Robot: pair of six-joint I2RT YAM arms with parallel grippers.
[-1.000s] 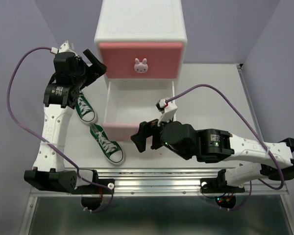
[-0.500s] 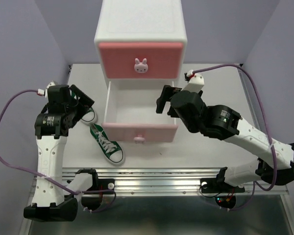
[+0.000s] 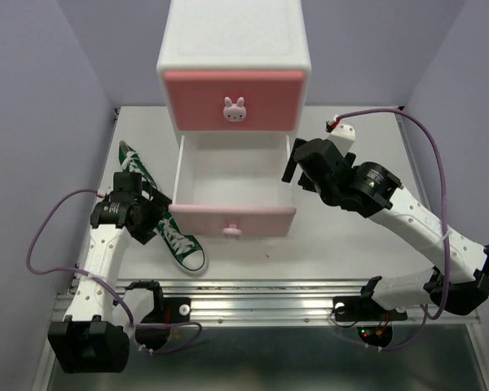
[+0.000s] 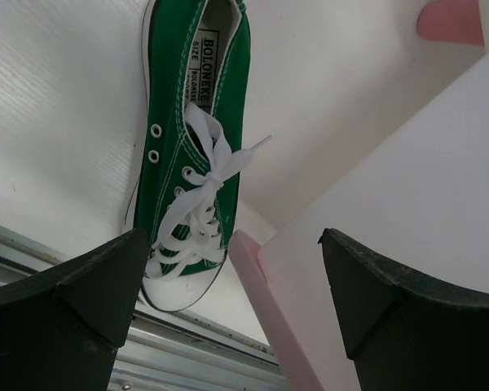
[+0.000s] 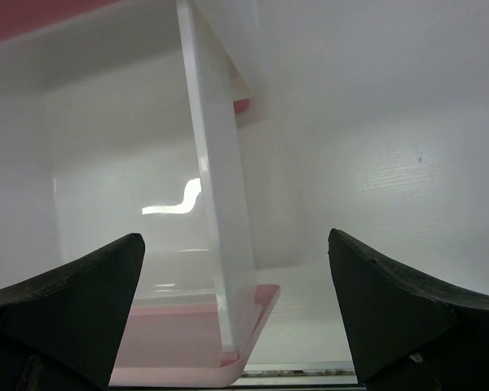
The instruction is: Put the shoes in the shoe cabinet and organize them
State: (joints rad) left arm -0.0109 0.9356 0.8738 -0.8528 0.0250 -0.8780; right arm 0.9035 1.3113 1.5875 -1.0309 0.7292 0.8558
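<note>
Lavender walls (image 3: 49, 65) are closing around a white table top (image 3: 367, 130). At 12 o'clock on it, a white boxy plastic shoe cabinet (image 3: 232, 37) is standing with its darker pink upper drawer front (image 3: 196, 102) shut. Its lower drawer (image 3: 228, 175) is standing pulled out toward 6 o'clock, showing a white floor, and its paler pink front (image 3: 261, 220) is facing the arms.

The right arm (image 3: 407, 220) is reaching from 4 o'clock toward the drawer's right wall. The right gripper (image 5: 236, 285) is hovering there with its two fingers wide apart, holding nothing; in the right wrist view the thin white side wall is showing between them. The left arm (image 3: 98, 261) is reaching down from 7 o'clock. The left gripper (image 4: 228, 277) is also spread apart and is holding nothing; in the left wrist view a sneaker's toe and the drawer's pink corner are showing between its fingers.

One green canvas sneaker with white laces (image 3: 179, 242) is lying on the table at 8 o'clock of the drawer, just beside the pink front, with its white toe cap pointing to 5 o'clock. A second green sneaker (image 3: 134, 163) is lying at 9 o'clock of the drawer, its toe end hidden under the left gripper. Both are lying outside the cabinet.

A small white bunny-shaped knob (image 3: 235, 108) is sitting in the middle of the upper front, and a pink knob (image 3: 231, 232) is sitting on the lower front.
</note>
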